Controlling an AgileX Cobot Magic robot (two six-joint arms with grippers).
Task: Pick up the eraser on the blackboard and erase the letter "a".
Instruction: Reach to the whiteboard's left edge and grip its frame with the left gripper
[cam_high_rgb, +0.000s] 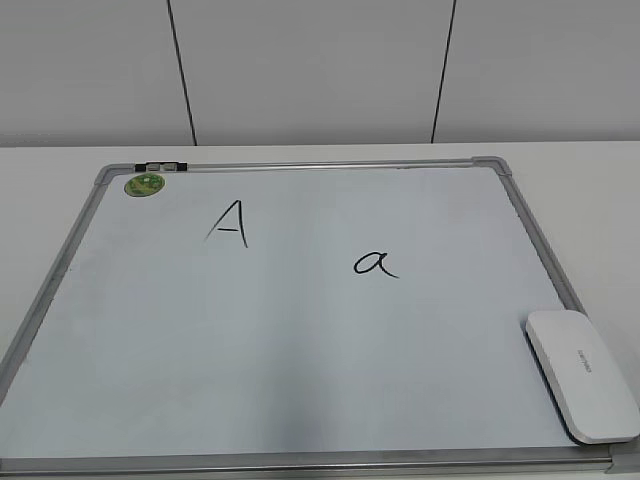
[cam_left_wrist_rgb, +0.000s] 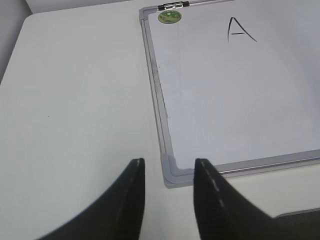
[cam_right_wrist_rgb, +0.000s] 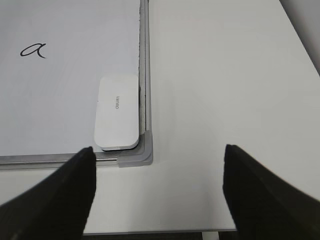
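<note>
The blackboard (cam_high_rgb: 300, 360) is a pale whiteboard with a silver frame, lying flat on the white table. The white eraser (cam_high_rgb: 582, 372) lies on its near right corner; it also shows in the right wrist view (cam_right_wrist_rgb: 117, 112). The letter "a" (cam_high_rgb: 374, 263) is right of the board's middle, and shows in the right wrist view (cam_right_wrist_rgb: 33, 50). My right gripper (cam_right_wrist_rgb: 159, 165) is open and empty, above the table just off the board's near right corner. My left gripper (cam_left_wrist_rgb: 168, 175) is open and empty, over the board's near left corner (cam_left_wrist_rgb: 172, 170). Neither gripper shows in the exterior view.
A capital "A" (cam_high_rgb: 229, 222) is written left of the middle. A round green magnet (cam_high_rgb: 145, 184) and a black and silver clip (cam_high_rgb: 160, 166) sit at the far left corner. The table's front edge (cam_right_wrist_rgb: 160, 231) runs close below my right gripper.
</note>
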